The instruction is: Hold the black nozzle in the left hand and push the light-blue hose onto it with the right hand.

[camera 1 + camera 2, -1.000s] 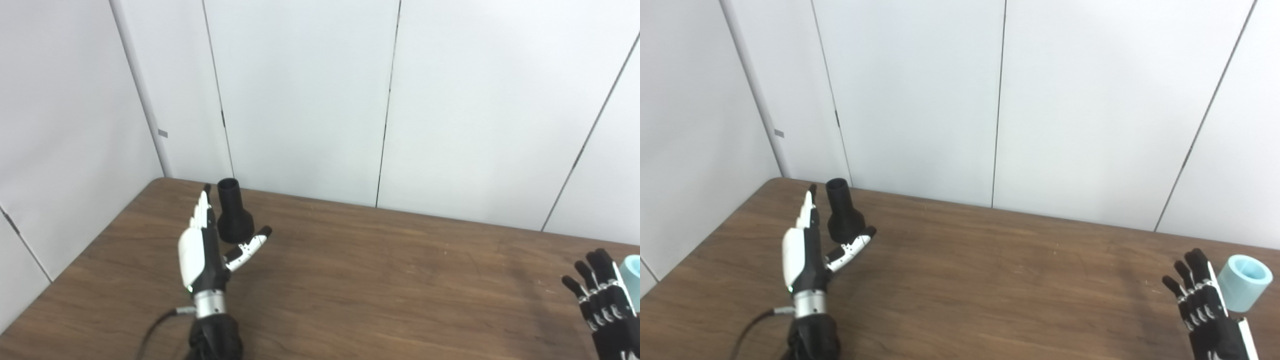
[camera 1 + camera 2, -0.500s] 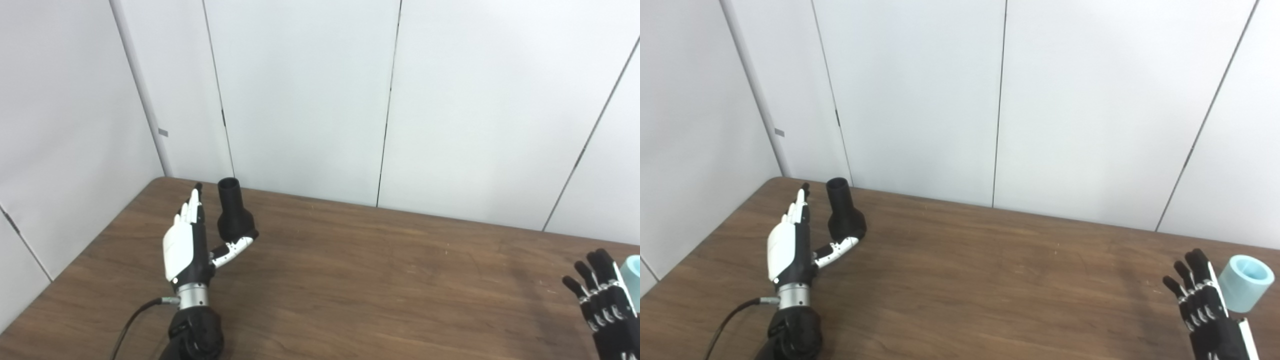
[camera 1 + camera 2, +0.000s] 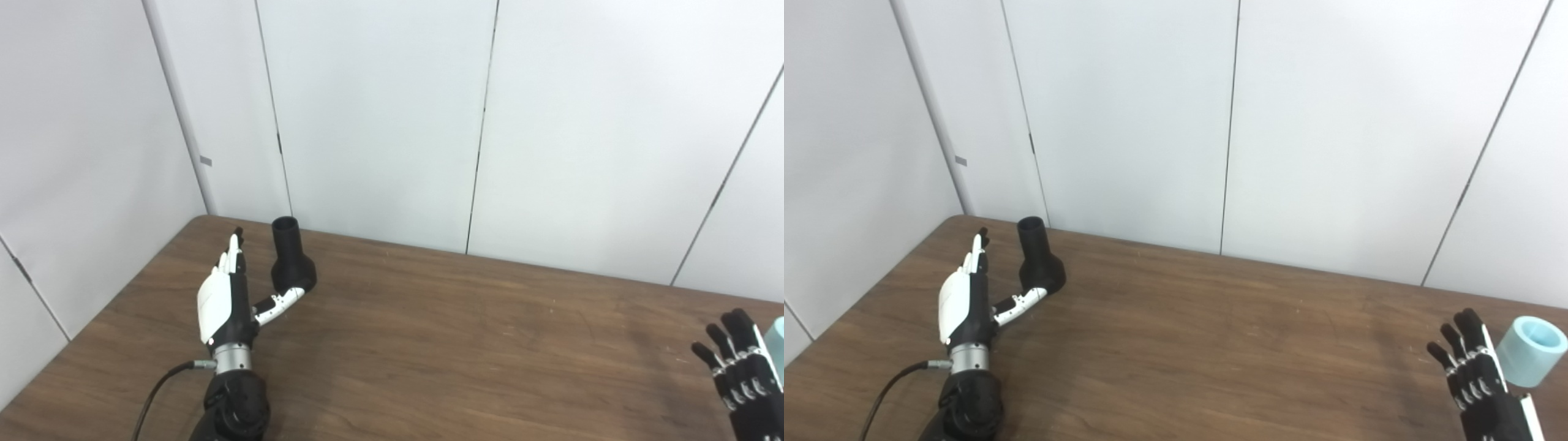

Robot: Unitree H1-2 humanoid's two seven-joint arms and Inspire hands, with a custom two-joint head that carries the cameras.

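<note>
Left hand: fingers spread, holding nothing, thumb reaching toward the base of the black nozzle, which stands upright near the far left corner of the wooden table. Right hand: fingers spread, empty, just beside the light-blue hose at the table's right edge.

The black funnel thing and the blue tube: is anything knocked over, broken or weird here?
Nothing stands out. The black nozzle stands upright near the table's far left corner, beside the open left hand. The light-blue hose sits intact beside the open right hand.
</note>
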